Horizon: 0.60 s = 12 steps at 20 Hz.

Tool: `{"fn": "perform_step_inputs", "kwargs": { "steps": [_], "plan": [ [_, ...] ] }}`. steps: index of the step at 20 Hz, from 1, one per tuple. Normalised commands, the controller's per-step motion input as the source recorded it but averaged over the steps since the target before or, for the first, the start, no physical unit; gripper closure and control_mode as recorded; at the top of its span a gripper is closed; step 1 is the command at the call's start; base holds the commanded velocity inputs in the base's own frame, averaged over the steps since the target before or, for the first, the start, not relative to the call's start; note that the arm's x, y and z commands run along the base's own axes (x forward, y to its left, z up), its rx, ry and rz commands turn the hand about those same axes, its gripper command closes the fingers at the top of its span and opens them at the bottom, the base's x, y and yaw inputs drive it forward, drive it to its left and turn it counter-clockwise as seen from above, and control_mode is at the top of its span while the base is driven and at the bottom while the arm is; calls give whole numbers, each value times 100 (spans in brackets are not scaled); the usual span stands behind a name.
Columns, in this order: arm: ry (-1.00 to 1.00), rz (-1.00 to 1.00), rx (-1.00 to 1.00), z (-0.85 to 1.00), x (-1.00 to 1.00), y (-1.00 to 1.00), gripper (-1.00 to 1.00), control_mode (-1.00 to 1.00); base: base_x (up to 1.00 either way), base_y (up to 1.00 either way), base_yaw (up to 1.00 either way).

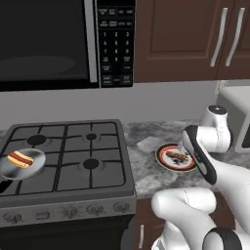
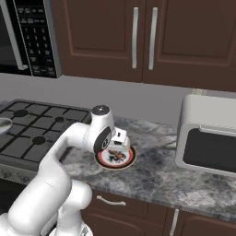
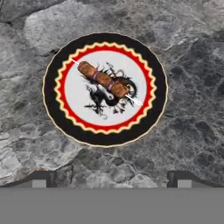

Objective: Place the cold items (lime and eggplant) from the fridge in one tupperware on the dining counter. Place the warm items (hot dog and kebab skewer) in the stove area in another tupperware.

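The kebab skewer (image 3: 103, 80) lies slantwise on a round plate (image 3: 105, 136) with a black and red rim, on the grey stone counter just right of the stove. My gripper (image 3: 111, 179) hangs straight above that plate, open, its two fingertips (image 3: 41, 177) set wide apart with nothing between them. From the right base view the gripper (image 2: 117, 146) hovers close over the kebab skewer (image 2: 116, 156) without touching it. The hot dog (image 1: 19, 158) rests in a silver pan (image 1: 36, 168) on the stove's front left burner, far left of the plate (image 1: 163, 152).
The gas stove (image 1: 73, 146) takes up the left. A black microwave (image 1: 49, 39) hangs above it. A white countertop oven (image 2: 209, 138) stands on the counter to the plate's right. Dark wood cabinets (image 2: 143, 41) run overhead. Bare stone counter (image 2: 156, 175) lies between plate and oven.
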Motion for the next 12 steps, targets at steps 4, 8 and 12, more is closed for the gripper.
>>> {"fn": "perform_step_inputs", "kwargs": {
  "steps": [4,8,12],
  "plan": [
    [0,17,0,-35,64,-31,-100,-100,0,0,0],
    [0,30,0,-41,59,-2,-100,-100,0,0,0],
    [0,28,0,-32,61,0,-100,-100,0,0,0]
  ]
}}
